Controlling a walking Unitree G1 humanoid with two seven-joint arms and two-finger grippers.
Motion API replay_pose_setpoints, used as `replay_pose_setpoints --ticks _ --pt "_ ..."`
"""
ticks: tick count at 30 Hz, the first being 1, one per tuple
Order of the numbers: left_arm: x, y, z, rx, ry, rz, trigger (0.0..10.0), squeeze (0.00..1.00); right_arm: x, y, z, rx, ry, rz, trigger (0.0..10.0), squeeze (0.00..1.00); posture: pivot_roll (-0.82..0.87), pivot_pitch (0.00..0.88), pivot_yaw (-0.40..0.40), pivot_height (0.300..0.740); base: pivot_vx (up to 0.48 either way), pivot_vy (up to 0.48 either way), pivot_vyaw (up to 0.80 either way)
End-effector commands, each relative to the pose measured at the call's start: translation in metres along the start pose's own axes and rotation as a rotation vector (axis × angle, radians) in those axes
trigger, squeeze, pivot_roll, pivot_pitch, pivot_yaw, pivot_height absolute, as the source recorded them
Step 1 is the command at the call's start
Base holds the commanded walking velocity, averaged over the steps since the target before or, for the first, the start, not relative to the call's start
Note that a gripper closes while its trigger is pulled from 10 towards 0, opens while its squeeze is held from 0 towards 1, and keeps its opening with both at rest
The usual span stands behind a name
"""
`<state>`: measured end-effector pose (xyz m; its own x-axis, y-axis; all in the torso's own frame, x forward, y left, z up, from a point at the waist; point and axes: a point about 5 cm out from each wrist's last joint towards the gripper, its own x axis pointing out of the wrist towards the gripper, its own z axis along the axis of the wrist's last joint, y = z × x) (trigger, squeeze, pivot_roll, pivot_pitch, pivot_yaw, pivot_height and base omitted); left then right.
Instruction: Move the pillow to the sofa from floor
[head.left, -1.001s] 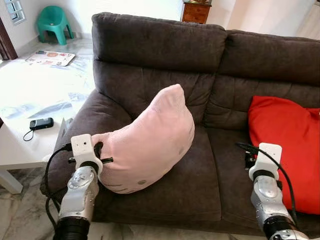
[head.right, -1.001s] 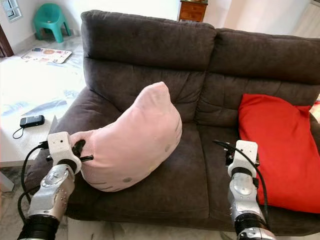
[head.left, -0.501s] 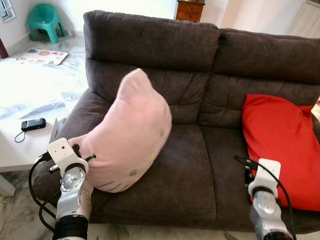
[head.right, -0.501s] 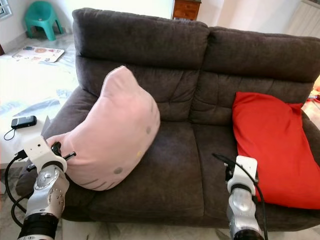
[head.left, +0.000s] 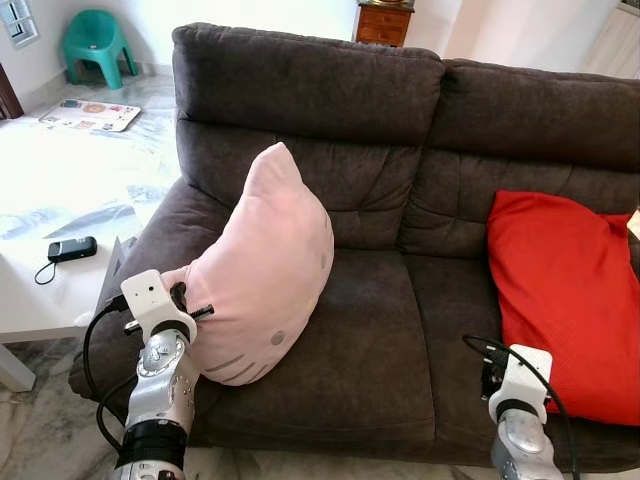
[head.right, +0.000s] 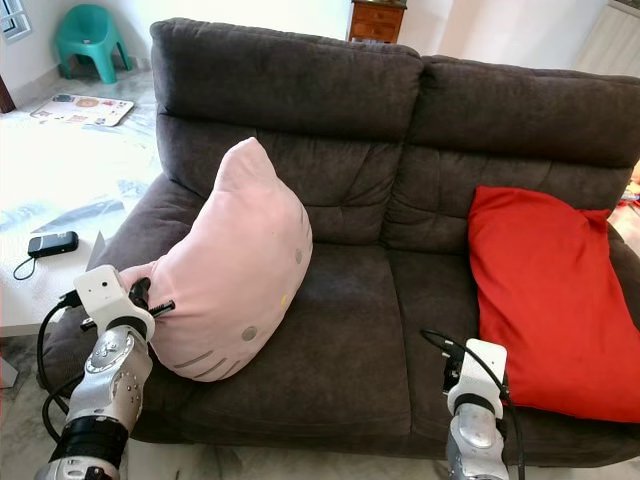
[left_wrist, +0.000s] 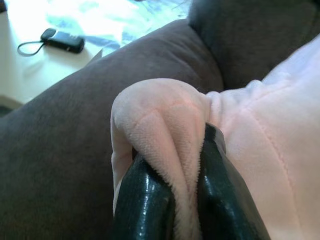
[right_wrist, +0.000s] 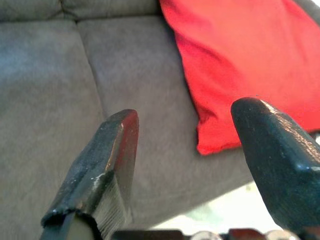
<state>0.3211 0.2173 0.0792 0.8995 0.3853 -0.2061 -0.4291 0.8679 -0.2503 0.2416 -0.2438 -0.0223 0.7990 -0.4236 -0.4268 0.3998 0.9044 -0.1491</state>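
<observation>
Left tool (left_wrist: 182, 200) pinching pillow (head.left: 265, 265) corner on sofa (head.left: 380, 330) (right tool (right_wrist: 187, 165) agape, empty); could topple floorward once released.

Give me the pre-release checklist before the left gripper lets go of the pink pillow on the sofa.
1. Pink pillow is over the sofa seat, not the floor: ok.
2. Left gripper is shut on the pillow's corner, fabric pinched between both fingers: ok.
3. Pillow will stay put once freed: cannot tell; it stands tilted against the armrest and backrest.
4. Pillow is apart from the red pillow: ok, a bare stretch of seat lies between them.
5. Right gripper is open and empty, in front of the seat near the red pillow: ok.
</observation>
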Motion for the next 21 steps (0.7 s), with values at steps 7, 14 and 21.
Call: replay_pose_setpoints --ticks 7,14,21 --pt "0.010 0.009 0.008 0.003 -0.019 0.060 10.0 0.00 -0.002 0.000 -0.002 0.018 -0.011 -0.002 10.0 0.00 0.08 0.000 -0.095 0.740 0.000 0.000 0.00" --pt "0.002 -0.014 -0.004 0.320 -0.066 -0.169 10.0 0.00 -0.001 0.000 0.001 0.029 -0.026 0.003 10.0 0.00 0.09 0.000 -0.097 0.740 0.000 0.000 0.00" --pt "-0.012 -0.028 -0.023 0.533 -0.068 -0.375 10.0 0.00 -0.001 0.004 0.003 0.035 -0.031 0.017 10.0 0.00 0.09 0.000 -0.104 0.740 0.000 0.000 0.00"
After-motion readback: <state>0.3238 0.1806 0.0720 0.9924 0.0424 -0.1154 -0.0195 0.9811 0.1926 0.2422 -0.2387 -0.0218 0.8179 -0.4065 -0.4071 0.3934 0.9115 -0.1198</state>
